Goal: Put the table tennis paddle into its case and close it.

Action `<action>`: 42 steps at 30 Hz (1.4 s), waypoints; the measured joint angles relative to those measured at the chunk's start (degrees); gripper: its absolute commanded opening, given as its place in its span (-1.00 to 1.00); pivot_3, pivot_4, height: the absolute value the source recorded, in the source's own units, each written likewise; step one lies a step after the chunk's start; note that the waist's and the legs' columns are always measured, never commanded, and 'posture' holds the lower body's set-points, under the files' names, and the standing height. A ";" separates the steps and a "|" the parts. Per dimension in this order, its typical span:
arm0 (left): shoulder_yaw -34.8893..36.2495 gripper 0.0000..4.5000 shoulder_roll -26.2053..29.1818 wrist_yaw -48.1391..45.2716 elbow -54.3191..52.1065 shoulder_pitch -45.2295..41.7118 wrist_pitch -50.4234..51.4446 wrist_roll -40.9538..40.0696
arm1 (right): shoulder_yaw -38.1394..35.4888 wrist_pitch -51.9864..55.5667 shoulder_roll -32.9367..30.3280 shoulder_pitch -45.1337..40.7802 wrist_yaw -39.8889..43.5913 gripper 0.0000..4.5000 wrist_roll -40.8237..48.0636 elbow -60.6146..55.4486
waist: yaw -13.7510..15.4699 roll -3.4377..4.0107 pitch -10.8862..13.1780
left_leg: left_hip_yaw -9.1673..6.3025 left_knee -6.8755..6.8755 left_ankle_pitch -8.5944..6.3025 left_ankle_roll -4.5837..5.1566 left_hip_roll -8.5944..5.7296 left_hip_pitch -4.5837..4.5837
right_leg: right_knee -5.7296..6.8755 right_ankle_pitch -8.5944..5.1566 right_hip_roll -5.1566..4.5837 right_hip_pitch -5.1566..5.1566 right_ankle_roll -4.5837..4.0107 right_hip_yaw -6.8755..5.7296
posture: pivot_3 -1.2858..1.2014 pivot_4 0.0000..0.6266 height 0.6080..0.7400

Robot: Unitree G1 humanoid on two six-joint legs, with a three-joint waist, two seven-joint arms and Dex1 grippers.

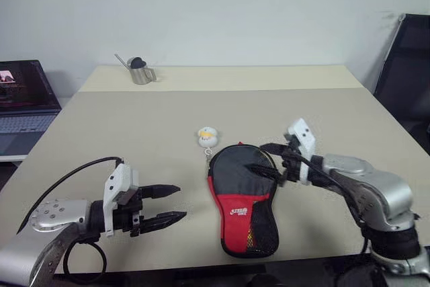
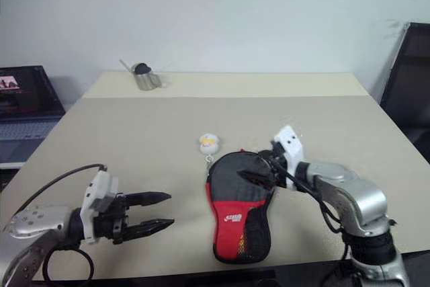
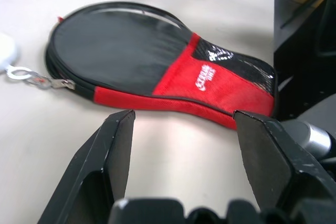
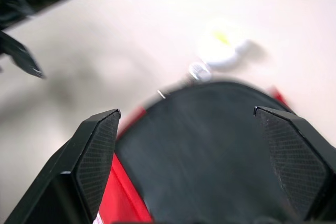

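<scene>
While lying flat near the front edge of the table (image 1: 94, 139), the case (image 1: 243, 199) is looking zipped all round, so probably sitting at the first step, the paddle judged to be inside and hidden. Next, likely reaching with the left gripper for the zipper end at the round top, beside the small white keychain (image 1: 207, 135), and holding the case with the right.

In the eye views, hovering over the round black top of the case with the right gripper (image 1: 272, 158), fingers spread and empty, forearm reaching in from the right and pointing leftward. Holding the left gripper (image 1: 163, 205) to the left of the case, well apart from it, fingers parted and gripping nothing, pointing to the right toward the case.

In the left wrist view, looking between two parted fingers (image 3: 113, 153) at the case side, red panel nearest.

In the right wrist view, framing the black top of the case between wide fingers (image 4: 97, 148), not touching it.
</scene>
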 measured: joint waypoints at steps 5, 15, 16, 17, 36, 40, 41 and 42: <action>0.14 0.45 -1.68 5.50 0.58 -2.80 1.54 0.05 | 6.45 -9.35 2.73 -1.54 0.92 0.99 -4.53 8.43 | 0.23 -0.01 0.00 | -0.01 0.03 0.00 0.00 -0.02 -0.05 | -0.02 0.01 0.00 -0.01 0.01 0.00 | 0.03 -0.52 1.00; -3.19 0.45 -8.09 22.81 4.92 -15.50 6.56 5.49 | 15.44 -24.23 6.97 -0.06 3.03 0.99 -13.94 24.19 | 0.53 -0.01 -0.01 | -0.06 0.08 0.01 -0.01 -0.05 -0.08 | 0.01 0.19 0.00 0.03 -0.18 -0.04 | 0.03 -0.52 1.00; -3.87 0.45 -8.77 23.91 5.86 -17.04 7.08 5.98 | 15.43 -24.87 7.20 -0.01 2.95 0.99 -14.34 24.87 | 0.55 -0.01 -0.01 | -0.05 0.11 0.01 -0.01 -0.05 -0.09 | 0.00 0.21 0.00 0.02 -0.16 -0.01 | 0.03 -0.52 1.00; -4.79 0.45 -9.39 24.81 7.13 -18.92 7.78 6.59 | 15.30 -25.53 7.51 -0.03 2.70 0.99 -14.78 25.24 | 0.57 -0.02 -0.01 | -0.05 0.12 0.01 -0.01 -0.06 -0.07 | 0.00 0.22 0.00 0.03 -0.15 -0.01 | 0.03 -0.52 1.00; -15.68 0.98 -26.29 25.76 69.02 -60.29 -1.66 22.69 | 14.40 -25.92 11.56 1.41 -0.03 1.00 -15.80 25.01 | 1.39 -0.04 -0.03 | -0.11 0.26 0.02 -0.01 -0.13 -0.22 | 0.01 0.28 0.04 0.04 -0.16 -0.19 | 0.03 -0.52 1.00; -16.47 0.98 -29.34 22.49 81.75 -65.19 -6.36 25.53 | 14.36 -25.01 12.19 2.08 -1.30 1.00 -15.82 23.59 | 1.36 -0.04 -0.03 | -0.08 0.26 0.01 -0.01 -0.13 -0.30 | -0.02 0.28 0.04 -0.01 -0.16 -0.22 | 0.03 -0.52 1.00; -16.51 0.98 -29.72 21.63 83.25 -65.76 -7.02 25.96 | 14.36 -24.85 12.26 2.14 -1.42 1.00 -15.82 23.44 | 1.34 -0.04 -0.03 | -0.07 0.25 0.01 -0.02 -0.13 -0.30 | -0.02 0.28 0.04 -0.02 -0.16 -0.22 | 0.03 -0.52 1.00; -16.63 0.98 -29.97 20.86 85.03 -66.59 -7.90 26.69 | 14.35 -24.72 12.27 2.22 -1.61 1.00 -15.83 23.28 | 1.35 -0.04 -0.03 | -0.09 0.25 0.01 -0.02 -0.13 -0.30 | -0.02 0.28 0.03 -0.02 -0.16 -0.22 | 0.03 -0.52 1.00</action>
